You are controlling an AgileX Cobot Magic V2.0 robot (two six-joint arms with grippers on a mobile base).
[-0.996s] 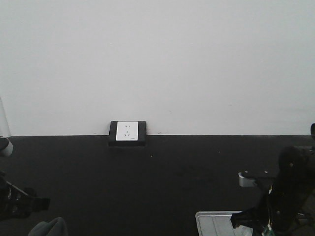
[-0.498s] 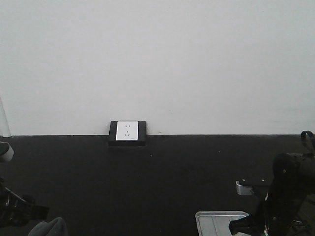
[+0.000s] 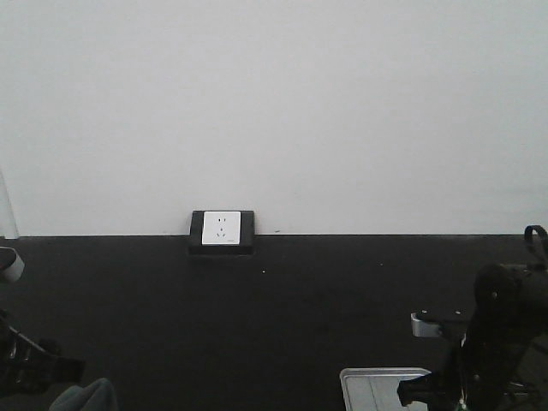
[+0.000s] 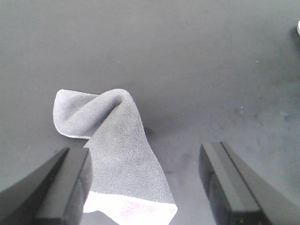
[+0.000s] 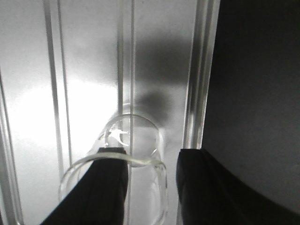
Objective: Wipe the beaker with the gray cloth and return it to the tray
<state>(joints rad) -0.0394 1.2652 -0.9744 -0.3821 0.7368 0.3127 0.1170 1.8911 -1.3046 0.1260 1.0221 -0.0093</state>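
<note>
Beaker in the tray, cloth on the table.
Right pincer [image 5: 150,187] open around the glass beaker [image 5: 133,154] wall over the tray [image 5: 84,70], its base hidden; left pincer [image 4: 145,187] spread above the gray cloth [image 4: 117,154], edge cropped.

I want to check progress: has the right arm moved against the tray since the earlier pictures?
Yes. The right arm sank lower and shifted slightly left over the tray, mostly before the last half second.

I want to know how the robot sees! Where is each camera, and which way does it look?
Front view: faces the wall and socket; both arms poke in at the lower corners.
Left wrist view: rides the left arm, looking down between open left claw fingers at the gray cloth.
Right wrist view: looks down past the right claw at the beaker over the tray.
Shared: cloth and tray also show in the front view.
</note>
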